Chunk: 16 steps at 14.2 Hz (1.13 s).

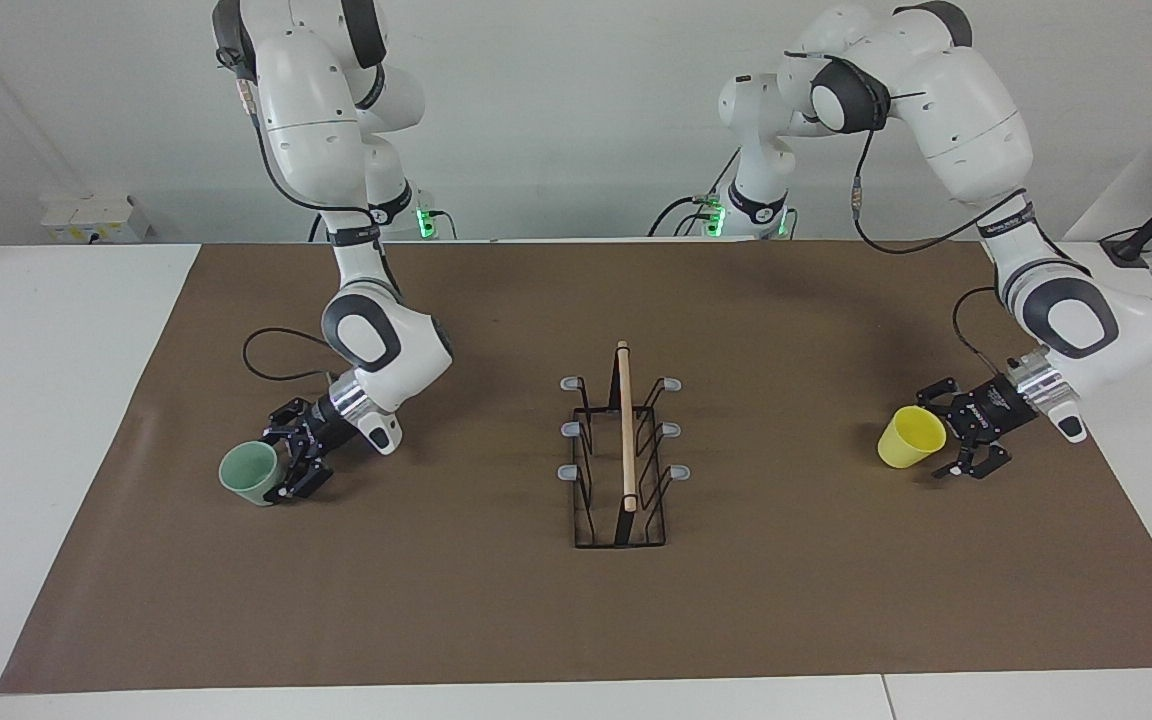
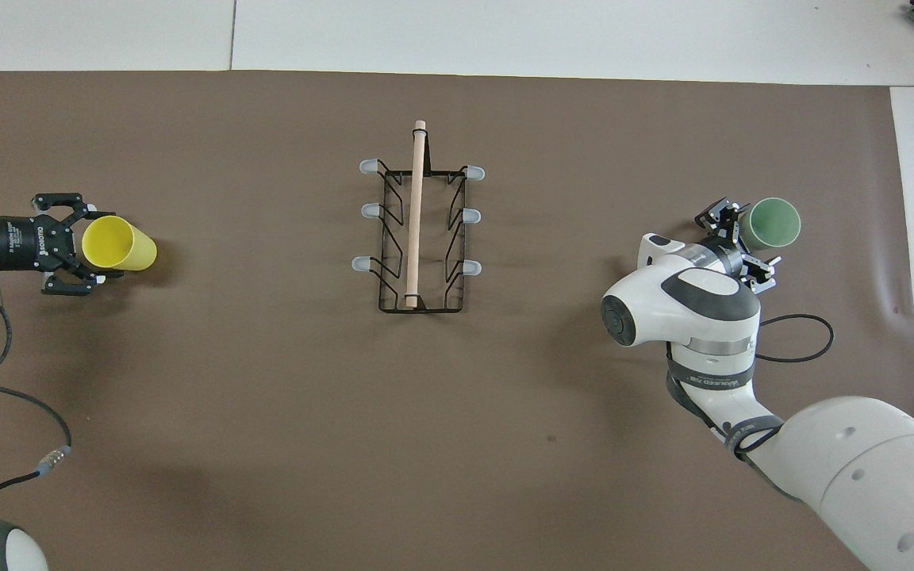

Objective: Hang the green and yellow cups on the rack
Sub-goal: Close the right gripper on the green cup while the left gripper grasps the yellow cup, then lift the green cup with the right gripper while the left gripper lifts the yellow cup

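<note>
Yellow cup (image 1: 909, 436) and green cup (image 1: 249, 472) sit between open left pincer (image 1: 948, 441) and right pincer (image 1: 278, 463) fingers, ungripped

Both arms are built of rounded glossy white shells, joined by dark grey, nearly black rings and round caps at each joint. Small dark screw holes dot the big upper shells. A thin black cable runs along the outside of each arm and hangs in a loose loop near the wrist. Each wrist ends in a short silver metal collar (with a white tab jutting off one side). The left gripper (image 1: 956, 440) and right gripper (image 1: 288, 462) are black, skeletal linkages with small white lettering on the body. Green lights glow at both bases.
</note>
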Tool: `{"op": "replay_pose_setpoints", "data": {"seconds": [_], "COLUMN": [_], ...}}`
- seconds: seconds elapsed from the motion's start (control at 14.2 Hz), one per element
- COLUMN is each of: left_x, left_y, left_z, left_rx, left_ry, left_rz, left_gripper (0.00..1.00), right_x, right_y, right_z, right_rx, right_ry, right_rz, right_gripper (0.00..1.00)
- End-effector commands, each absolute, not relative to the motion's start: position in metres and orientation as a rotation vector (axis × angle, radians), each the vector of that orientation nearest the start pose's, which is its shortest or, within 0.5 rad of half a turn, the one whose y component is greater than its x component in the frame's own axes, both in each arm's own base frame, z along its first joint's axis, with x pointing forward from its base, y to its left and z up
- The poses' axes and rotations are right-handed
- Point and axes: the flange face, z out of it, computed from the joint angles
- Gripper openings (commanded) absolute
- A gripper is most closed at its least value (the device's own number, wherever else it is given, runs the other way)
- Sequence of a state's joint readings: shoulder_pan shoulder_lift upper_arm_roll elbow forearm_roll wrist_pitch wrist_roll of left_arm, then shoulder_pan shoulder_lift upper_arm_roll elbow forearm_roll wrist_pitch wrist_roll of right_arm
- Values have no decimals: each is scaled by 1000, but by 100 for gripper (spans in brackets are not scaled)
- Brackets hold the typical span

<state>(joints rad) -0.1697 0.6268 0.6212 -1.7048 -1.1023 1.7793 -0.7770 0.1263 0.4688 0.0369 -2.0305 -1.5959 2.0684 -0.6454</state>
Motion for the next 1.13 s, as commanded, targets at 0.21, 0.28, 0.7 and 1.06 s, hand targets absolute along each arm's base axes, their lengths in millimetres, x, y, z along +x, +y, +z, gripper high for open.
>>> {"op": "replay_pose_setpoints", "data": {"seconds": [0.21,0.28,0.7,1.06], "left_x": [610,606,592,590], "left_y": [157,157,157,158], "left_z": [265,263,256,253], "left_rx": [1561,1522,1470,1450], "left_ry": [1843,1836,1784,1797], "left_rz": [-569,-572,-551,-540], "left_gripper": [100,100,100,100], "right_x": [591,590,589,590], "right_y": [26,26,23,24], "right_z": [214,213,211,212], "right_rx": [1037,1036,1022,1014], "right_ry": [1719,1722,1731,1735], "right_rz": [-607,-607,-602,-605], "right_gripper": [100,100,52,31]}}
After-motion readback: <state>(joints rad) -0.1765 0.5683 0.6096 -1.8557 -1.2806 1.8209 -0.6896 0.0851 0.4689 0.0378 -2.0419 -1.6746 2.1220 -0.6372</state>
